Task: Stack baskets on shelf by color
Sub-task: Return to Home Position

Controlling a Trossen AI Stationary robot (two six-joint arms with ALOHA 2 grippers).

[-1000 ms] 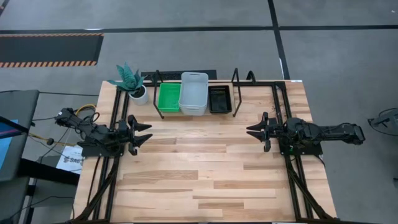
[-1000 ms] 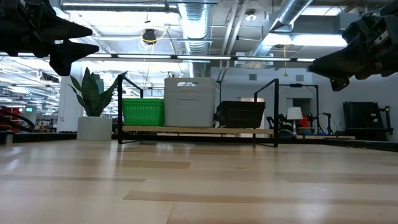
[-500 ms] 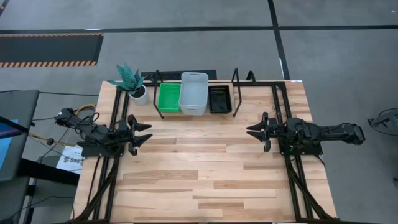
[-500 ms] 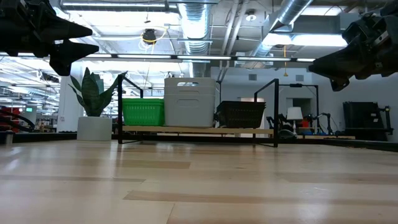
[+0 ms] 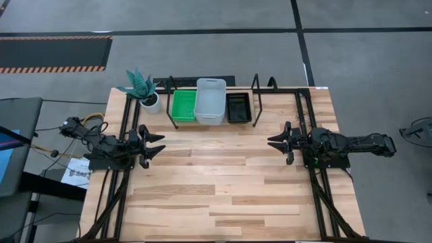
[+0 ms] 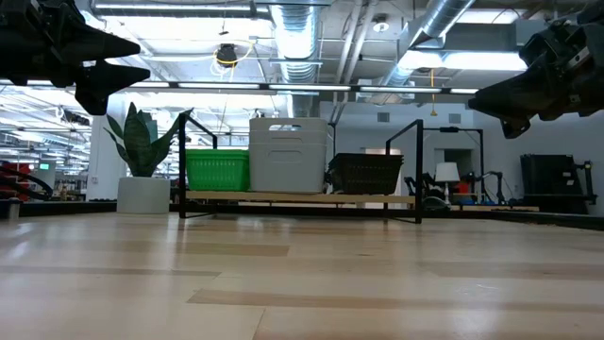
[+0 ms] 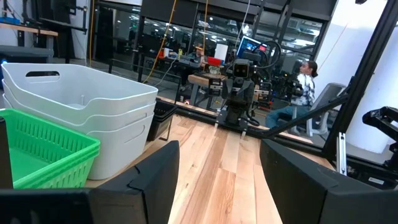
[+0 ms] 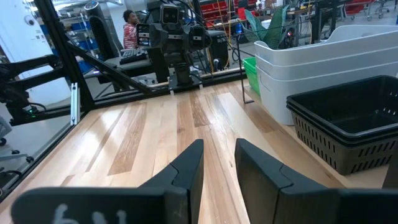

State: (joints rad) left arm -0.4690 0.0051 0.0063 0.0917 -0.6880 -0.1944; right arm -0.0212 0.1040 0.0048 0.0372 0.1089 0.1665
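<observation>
The shelf stands at the table's far edge, midway along it. Three nested stacks of baskets rest on its board: green at the left, white in the middle, black at the right. My left gripper hovers level near the table's left edge, open and with nothing in it, pointing toward the right. My right gripper hovers level near the right edge, pointing left, with a narrower gap and nothing between its fingers. Both are well clear of the shelf. The white stack and the black stack show in the wrist views.
A potted plant stands left of the shelf at the far left corner. Black frame rails run along both sides of the table. Bare wooden tabletop lies between the arms. A person sits in the room beyond the table.
</observation>
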